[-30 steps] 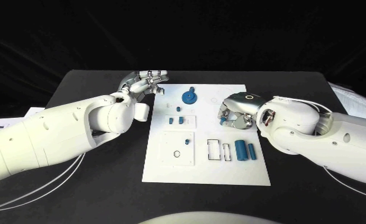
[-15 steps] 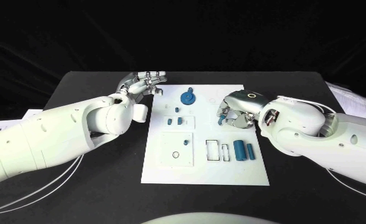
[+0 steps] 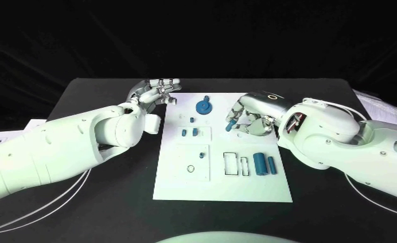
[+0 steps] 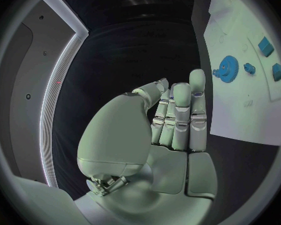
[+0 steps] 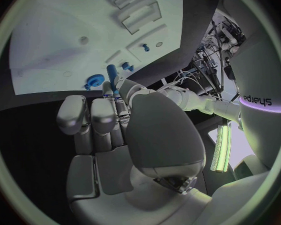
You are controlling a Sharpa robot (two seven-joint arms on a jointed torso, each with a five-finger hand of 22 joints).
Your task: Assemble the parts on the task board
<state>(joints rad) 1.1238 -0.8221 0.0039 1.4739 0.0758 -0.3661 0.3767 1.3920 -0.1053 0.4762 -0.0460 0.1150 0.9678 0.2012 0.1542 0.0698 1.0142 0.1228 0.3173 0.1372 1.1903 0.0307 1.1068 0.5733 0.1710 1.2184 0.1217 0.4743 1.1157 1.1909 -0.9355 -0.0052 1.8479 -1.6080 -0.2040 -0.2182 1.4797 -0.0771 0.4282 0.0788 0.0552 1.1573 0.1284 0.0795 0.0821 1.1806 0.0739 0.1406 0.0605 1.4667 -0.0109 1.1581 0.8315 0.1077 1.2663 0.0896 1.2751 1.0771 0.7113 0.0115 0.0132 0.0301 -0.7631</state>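
Note:
The white task board (image 3: 222, 183) lies mid-table. My right hand (image 3: 250, 118) hovers over the board's upper right part and pinches a small blue peg (image 3: 230, 125) at its fingertips; the peg (image 5: 112, 75) shows between thumb and finger in the right wrist view. A blue gear (image 3: 204, 105) stands near the board's far edge, and two small blue blocks (image 3: 189, 132) sit below it. Two blue cylinders (image 3: 265, 163) lie at the lower right. My left hand (image 3: 157, 90) hangs beside the board's far left corner, fingers (image 4: 180, 116) extended, holding nothing.
A raised white plate (image 3: 193, 160) with a small blue pin (image 3: 202, 155) and a hole sits on the board's left half. Rectangular slots (image 3: 236, 163) lie beside the cylinders. White cables (image 3: 50, 203) trail off the table's left side.
My right hand has shifted left and turned, bringing the blue peg out at its fingertips towards the board's middle. The left hand has barely moved.

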